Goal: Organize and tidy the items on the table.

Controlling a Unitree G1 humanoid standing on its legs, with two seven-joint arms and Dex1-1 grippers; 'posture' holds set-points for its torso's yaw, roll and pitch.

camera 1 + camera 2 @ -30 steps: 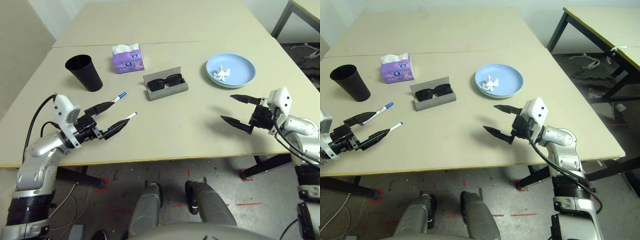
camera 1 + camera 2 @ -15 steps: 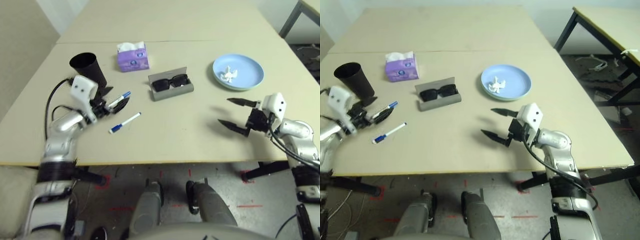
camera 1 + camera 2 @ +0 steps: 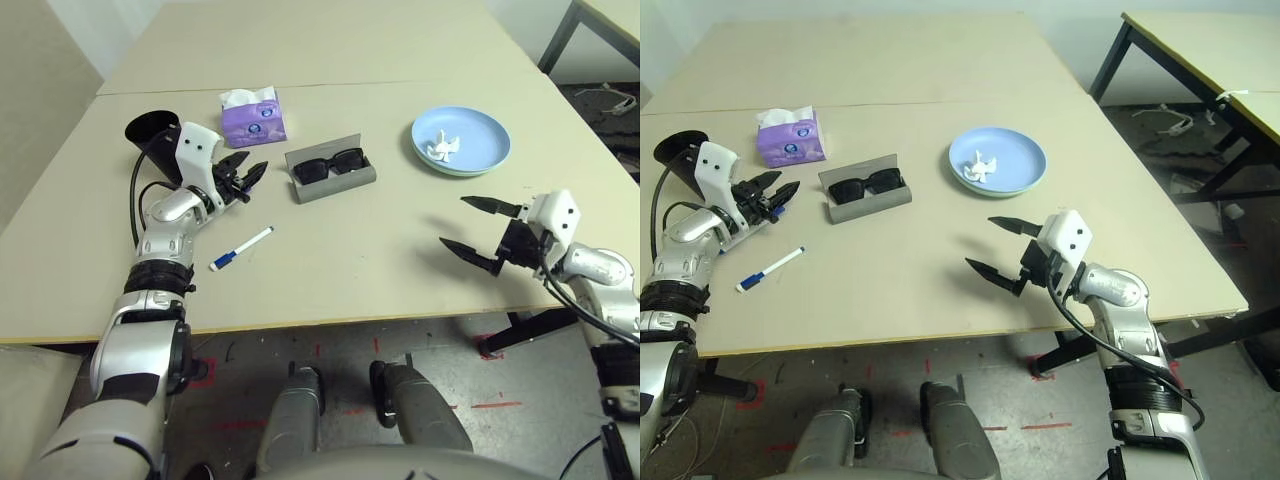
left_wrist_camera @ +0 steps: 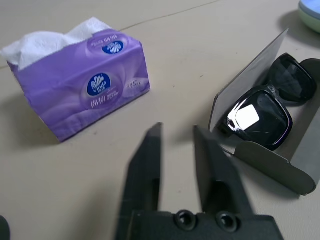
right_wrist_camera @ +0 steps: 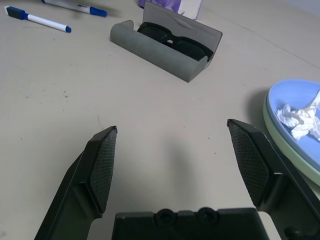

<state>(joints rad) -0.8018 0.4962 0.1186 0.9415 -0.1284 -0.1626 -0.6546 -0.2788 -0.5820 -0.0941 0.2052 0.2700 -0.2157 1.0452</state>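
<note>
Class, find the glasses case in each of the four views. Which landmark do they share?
Left eye: case mid-table, between tissue box and plate.
Right eye: same place.
Left wrist: beside the tissue box.
Right wrist: just before the tissue box.
Shared landmark: tissue box.

The left silver arm is stretched forward over the beige desk [image 3: 330,250], forearm angled inward, white wrist housing up. Its left gripper [image 3: 248,177] of two black fingers points level and toward the middle of the desk, fingers drawn near each other with only a narrow slot between them. The right silver arm is bent at the desk's near edge, and its right gripper [image 3: 468,228] points level and inward, black fingers spread wide, hovering just above the desk.
</note>
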